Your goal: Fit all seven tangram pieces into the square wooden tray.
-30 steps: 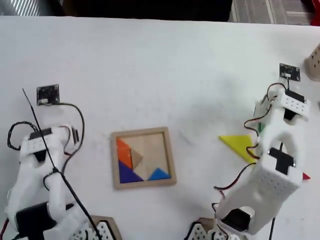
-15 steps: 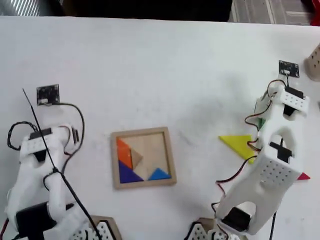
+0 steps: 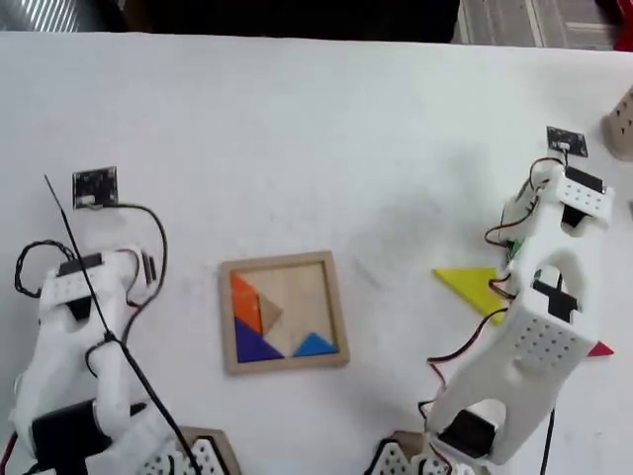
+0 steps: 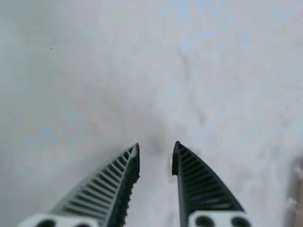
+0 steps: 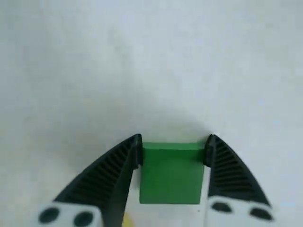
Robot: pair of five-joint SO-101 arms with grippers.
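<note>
"Wooden tray (image 3: 281, 260) first: what lies in it?"

"Four pieces, crowded toward the wall that faces the left arm (image 3: 74, 327) and toward the wall nearest the arm bases. An orange piece (image 3: 242, 295) lies against the arm-side wall and a tan piece (image 3: 270, 313) touches it. A dark blue triangle (image 3: 254, 346) fills the corner under the orange. A light blue triangle (image 3: 316, 345) sits against the base-side wall. The rest of the tray floor is plain wood."

"And outside the tray?"

"Three, all on the table (image 3: 297, 129) on the side of the tray away from the left arm. The yellow triangle (image 3: 473, 284) is closest to the tray, lying flat and well apart from it. Farther from the tray, a red piece (image 3: 600, 349) shows just a tip past the right arm (image 3: 524, 356). The green square (image 5: 170, 172) is out there too, beyond the yellow triangle."

"What is the right gripper (image 5: 173, 142) doing?"

"Its jaws are clamped on the green square, one toothed finger against each opposite edge. I can't tell whether the square rests on the table or hangs above it."

"And the left gripper (image 4: 156, 146)?"

"Jaws a little apart, with a narrow strip of white table between the tips. That arm stands beside the tray, on the orange piece's side."
</note>
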